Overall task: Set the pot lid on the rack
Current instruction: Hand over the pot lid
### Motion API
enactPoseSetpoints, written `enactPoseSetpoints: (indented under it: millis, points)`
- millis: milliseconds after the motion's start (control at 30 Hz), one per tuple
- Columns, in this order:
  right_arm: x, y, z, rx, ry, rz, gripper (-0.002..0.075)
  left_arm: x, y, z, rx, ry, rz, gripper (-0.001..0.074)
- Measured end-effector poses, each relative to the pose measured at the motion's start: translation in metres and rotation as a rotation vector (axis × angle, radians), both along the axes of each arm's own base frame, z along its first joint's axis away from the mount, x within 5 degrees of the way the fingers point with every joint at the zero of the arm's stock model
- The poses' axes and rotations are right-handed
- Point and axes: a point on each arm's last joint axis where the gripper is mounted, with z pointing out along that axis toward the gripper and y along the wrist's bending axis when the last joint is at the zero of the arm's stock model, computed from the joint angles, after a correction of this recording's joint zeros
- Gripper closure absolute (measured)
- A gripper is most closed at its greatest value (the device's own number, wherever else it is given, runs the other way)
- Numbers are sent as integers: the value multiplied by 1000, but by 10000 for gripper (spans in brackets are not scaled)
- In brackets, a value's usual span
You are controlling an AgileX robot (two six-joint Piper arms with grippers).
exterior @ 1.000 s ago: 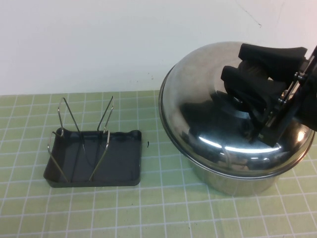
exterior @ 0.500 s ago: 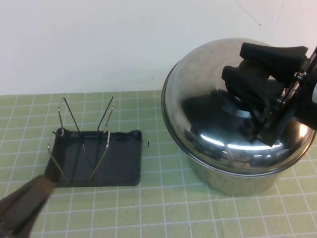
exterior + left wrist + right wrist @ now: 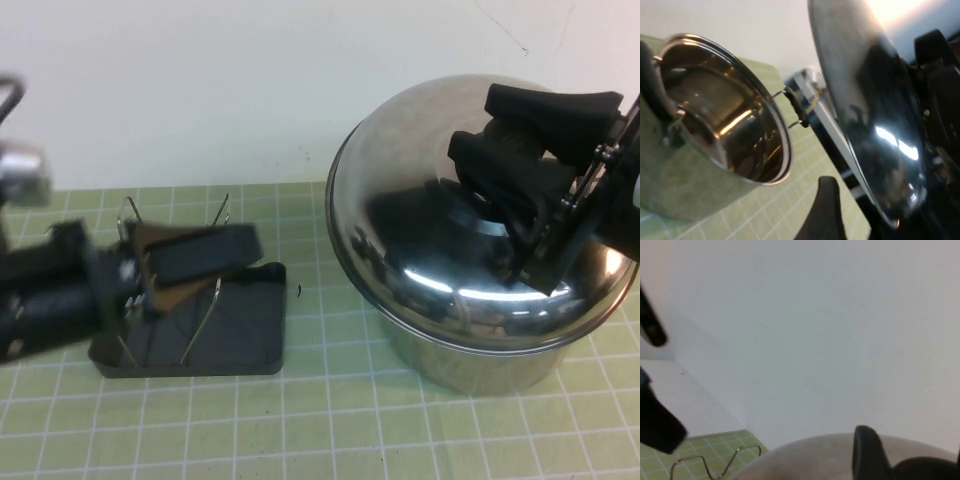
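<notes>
The shiny domed pot lid [image 3: 440, 260] is tilted up off the steel pot [image 3: 480, 368], its near rim still over the pot. My right gripper [image 3: 478, 128] is shut on the lid's black knob, which is mostly hidden between the fingers. The dark grey rack [image 3: 245, 330] with wire prongs sits on the mat to the left. My left gripper [image 3: 215, 272] hovers over the rack's back half, open and empty, pointing toward the lid. In the left wrist view the open pot [image 3: 715, 115] and the raised lid [image 3: 875, 110] show side by side. The right wrist view shows the lid's dome [image 3: 810, 457].
A green checked mat [image 3: 330, 420] covers the table, with a white wall close behind. The pot's black side handle [image 3: 795, 106] faces the rack. The rack's wire prongs [image 3: 715, 465] show low in the right wrist view.
My left arm has swung in from the lower left corner to above the rack. The right gripper and lid have held almost still, the lid slightly lifted.
</notes>
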Motion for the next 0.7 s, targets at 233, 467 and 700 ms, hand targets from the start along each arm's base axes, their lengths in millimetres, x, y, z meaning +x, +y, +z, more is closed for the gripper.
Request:
enactPoseSetpoints:
  millis: [233, 467, 700]
  points:
    - [-4, 1, 9, 80, -54, 41, 389, 51, -43, 4, -9, 31, -201, 183]
    - [-3, -1, 10, 108, -51, 24, 389, 73, -84, 25, -8, -59, -322, 187]
    - [-1, -3, 11, 125, -44, 4, 389, 80, -102, 48, 5, -144, -291, 369]
